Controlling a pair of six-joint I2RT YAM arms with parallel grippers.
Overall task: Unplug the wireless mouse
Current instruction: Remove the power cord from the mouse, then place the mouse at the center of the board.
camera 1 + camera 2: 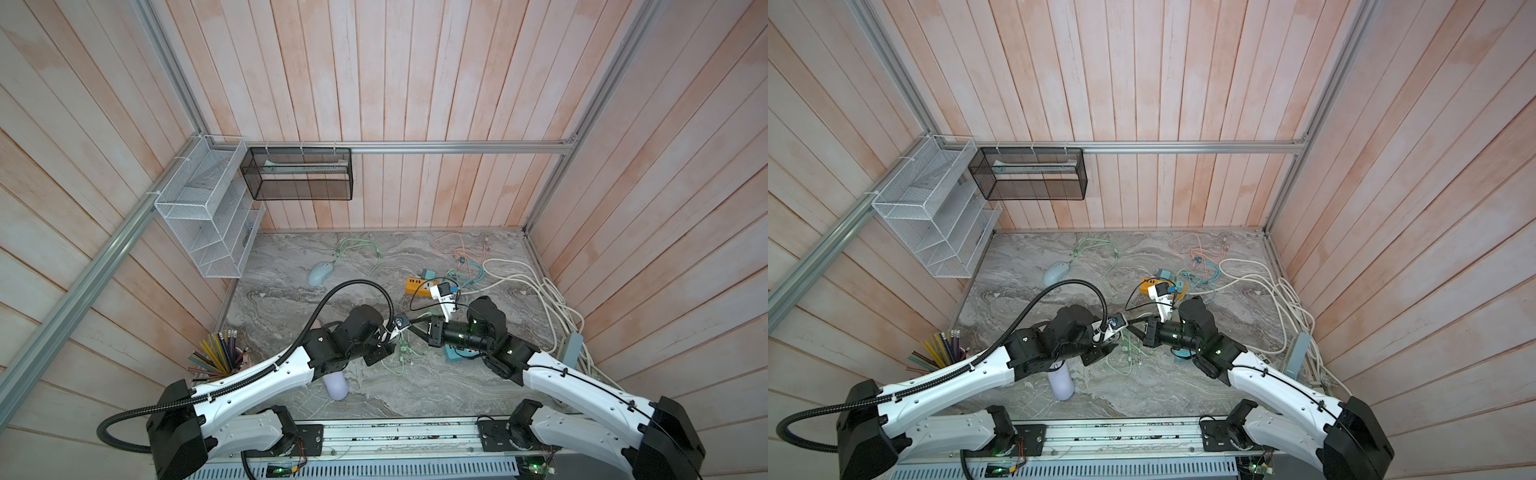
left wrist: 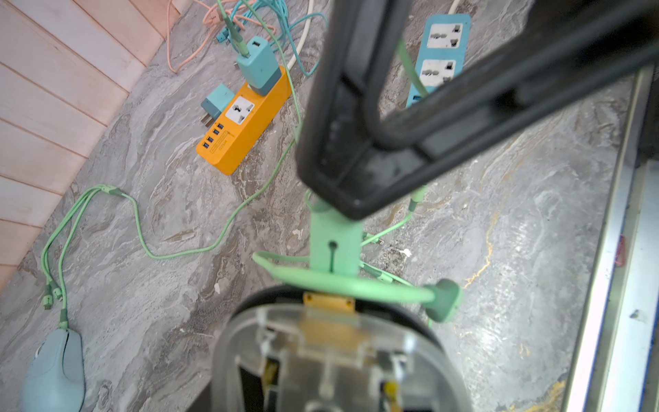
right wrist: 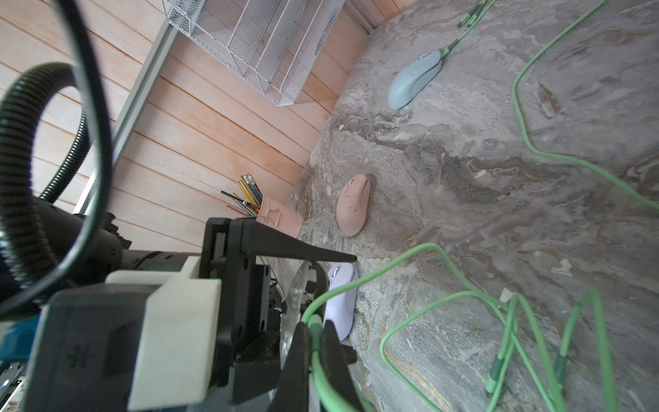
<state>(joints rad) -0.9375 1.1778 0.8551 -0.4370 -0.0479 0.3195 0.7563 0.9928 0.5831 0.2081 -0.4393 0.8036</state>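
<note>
The wireless mouse (image 2: 331,342) is a clear-shelled, dark-rimmed body held up off the marble table. My left gripper (image 3: 303,289) is shut on it, one black finger (image 3: 303,252) along each side. A light green cable (image 2: 356,285) loops across the mouse's front, and its green plug end (image 2: 333,235) points at the small gold port there. My right gripper (image 3: 315,335) is shut on that plug, with the green cable running out between its fingers. In both top views the two grippers meet tip to tip over the table's middle (image 1: 405,330) (image 1: 1129,326).
A blue mouse (image 1: 320,273) with a green cable lies far left, a pink mouse (image 3: 353,205) nearer, and a lavender mouse (image 1: 336,386) under my left arm. An orange power strip (image 1: 419,286), a teal strip (image 2: 442,53), tangled cables (image 1: 540,299) and a pencil cup (image 1: 220,353) surround them.
</note>
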